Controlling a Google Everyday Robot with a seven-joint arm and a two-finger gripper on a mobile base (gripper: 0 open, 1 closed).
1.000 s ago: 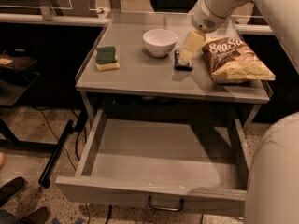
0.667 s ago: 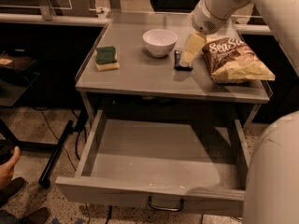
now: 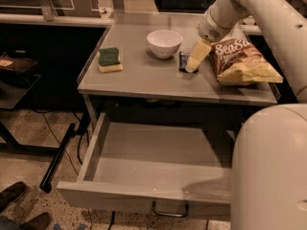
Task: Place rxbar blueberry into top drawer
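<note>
Beside the bowl [image 3: 164,42], the gripper [image 3: 192,64] sits over the rxbar blueberry [image 3: 182,59], its width impossible to tell.

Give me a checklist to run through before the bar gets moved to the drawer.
1. top drawer pulled open: ok.
2. Visible drawer floor bare: ok; its right end is hidden behind the robot's body.
3. gripper down at the rxbar blueberry on the tabletop: not yet.
4. Bar secured in the gripper: cannot tell.
5. bowl apart from the gripper: ok.
6. chip bag close beside the gripper, whether touching: cannot tell.
</note>
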